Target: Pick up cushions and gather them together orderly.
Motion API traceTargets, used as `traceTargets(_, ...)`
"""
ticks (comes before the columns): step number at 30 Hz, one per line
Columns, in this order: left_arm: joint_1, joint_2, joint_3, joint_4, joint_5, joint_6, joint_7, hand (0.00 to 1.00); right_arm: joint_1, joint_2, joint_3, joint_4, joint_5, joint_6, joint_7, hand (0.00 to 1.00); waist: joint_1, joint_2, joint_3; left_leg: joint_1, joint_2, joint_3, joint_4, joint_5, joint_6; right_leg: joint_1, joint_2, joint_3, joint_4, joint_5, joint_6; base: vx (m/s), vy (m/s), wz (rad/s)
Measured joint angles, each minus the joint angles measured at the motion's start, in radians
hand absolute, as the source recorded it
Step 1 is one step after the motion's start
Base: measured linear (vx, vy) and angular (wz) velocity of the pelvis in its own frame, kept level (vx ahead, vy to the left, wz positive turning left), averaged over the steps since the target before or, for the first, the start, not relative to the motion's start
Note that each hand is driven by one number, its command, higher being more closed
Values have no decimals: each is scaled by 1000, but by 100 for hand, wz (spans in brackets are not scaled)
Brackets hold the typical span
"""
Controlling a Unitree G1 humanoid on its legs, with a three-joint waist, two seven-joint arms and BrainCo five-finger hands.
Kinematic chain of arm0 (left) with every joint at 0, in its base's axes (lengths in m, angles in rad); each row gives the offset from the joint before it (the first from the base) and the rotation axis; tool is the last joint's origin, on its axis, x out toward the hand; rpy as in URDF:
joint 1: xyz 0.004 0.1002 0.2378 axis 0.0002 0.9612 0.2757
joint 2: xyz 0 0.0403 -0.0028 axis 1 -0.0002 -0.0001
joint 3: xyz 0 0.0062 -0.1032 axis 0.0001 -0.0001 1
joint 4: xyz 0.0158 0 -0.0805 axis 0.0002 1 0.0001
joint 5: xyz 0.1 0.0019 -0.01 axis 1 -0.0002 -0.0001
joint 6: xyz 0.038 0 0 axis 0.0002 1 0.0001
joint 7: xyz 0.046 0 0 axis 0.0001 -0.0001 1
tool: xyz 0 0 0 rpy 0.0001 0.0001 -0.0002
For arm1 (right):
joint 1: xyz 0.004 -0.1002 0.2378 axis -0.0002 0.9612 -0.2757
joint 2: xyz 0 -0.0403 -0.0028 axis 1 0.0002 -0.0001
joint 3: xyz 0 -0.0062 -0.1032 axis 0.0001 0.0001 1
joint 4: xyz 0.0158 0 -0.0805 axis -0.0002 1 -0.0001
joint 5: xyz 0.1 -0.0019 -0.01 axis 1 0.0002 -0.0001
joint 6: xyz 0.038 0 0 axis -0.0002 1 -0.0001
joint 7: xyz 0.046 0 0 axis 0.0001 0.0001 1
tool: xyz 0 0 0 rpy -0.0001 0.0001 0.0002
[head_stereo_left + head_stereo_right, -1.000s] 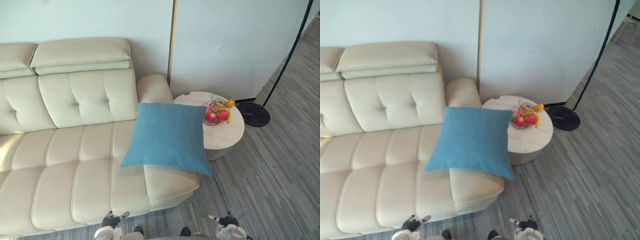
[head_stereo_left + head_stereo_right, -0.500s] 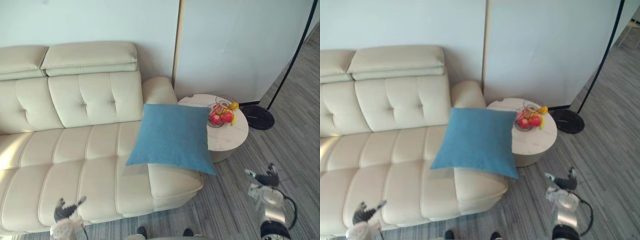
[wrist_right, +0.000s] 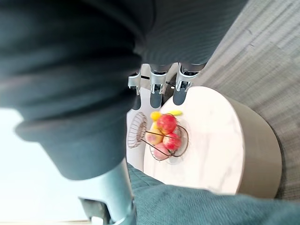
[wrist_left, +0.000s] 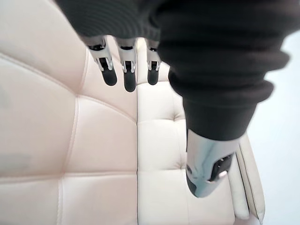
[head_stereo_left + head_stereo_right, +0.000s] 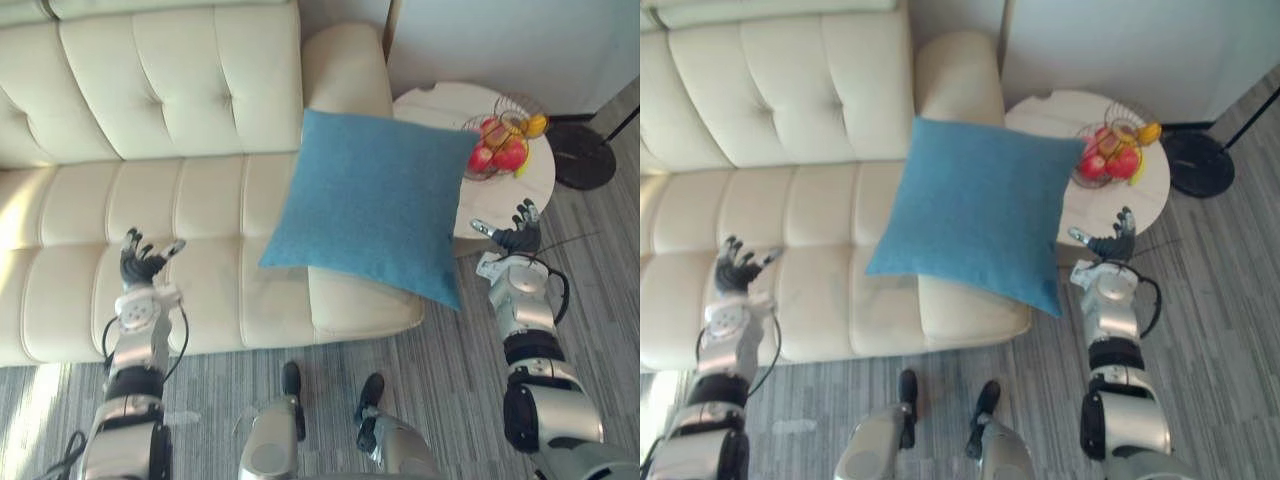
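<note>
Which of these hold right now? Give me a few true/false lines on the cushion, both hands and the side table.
1. The blue cushion lies on the right end of the sofa, by the armrest. True.
2. The left hand grips the cushion. False: it is open over the sofa seat, apart from the cushion.
3. The right hand is open, fingers straight, near the round side table. True.
4. The wire basket on the side table is empty. False: it holds red and yellow fruit.
</note>
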Motion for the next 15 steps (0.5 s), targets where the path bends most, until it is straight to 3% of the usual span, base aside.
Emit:
traceTargets(10, -236, -34, -182, 58, -11, 2, -6, 0, -145, 32, 53, 9, 47, 6, -16, 0, -7, -3, 53, -138, 21, 18, 24, 29, -8, -170, -4, 11, 81, -4, -17, -67, -20, -5)
traceTargets(15, -361, -100, -273, 83, -34, 1, -4, 0, -242, 62, 132, 9, 81, 6, -16, 0, -33, -4, 57, -199, 24, 28, 7, 47, -13, -247, 0, 19, 81, 6, -27, 22, -20, -7)
